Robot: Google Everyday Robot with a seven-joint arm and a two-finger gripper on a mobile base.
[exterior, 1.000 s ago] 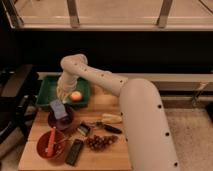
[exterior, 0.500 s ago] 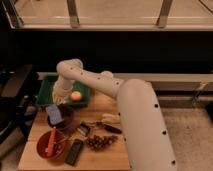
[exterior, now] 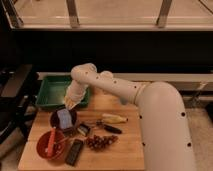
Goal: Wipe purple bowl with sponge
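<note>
The purple bowl (exterior: 54,121) sits on the left part of the wooden table (exterior: 120,155), just in front of the green tray. The sponge (exterior: 64,119), a light blue-grey block, stands upright inside the bowl. My gripper (exterior: 68,106) comes down from the white arm directly onto the sponge's top edge and is shut on it. The fingers partly hide the bowl's far rim.
A green tray (exterior: 52,93) lies behind the bowl. In front are a red bowl (exterior: 44,150) with utensils, a black flat object (exterior: 75,152), grapes (exterior: 98,142), a small dark item (exterior: 82,129), a yellow item (exterior: 114,119) and a dark-handled tool (exterior: 111,128). A black chair (exterior: 14,95) stands left.
The wrist has swung slightly right and down over the purple bowl, now covering the orange item in the tray. The sponge stays in the bowl under the gripper.
</note>
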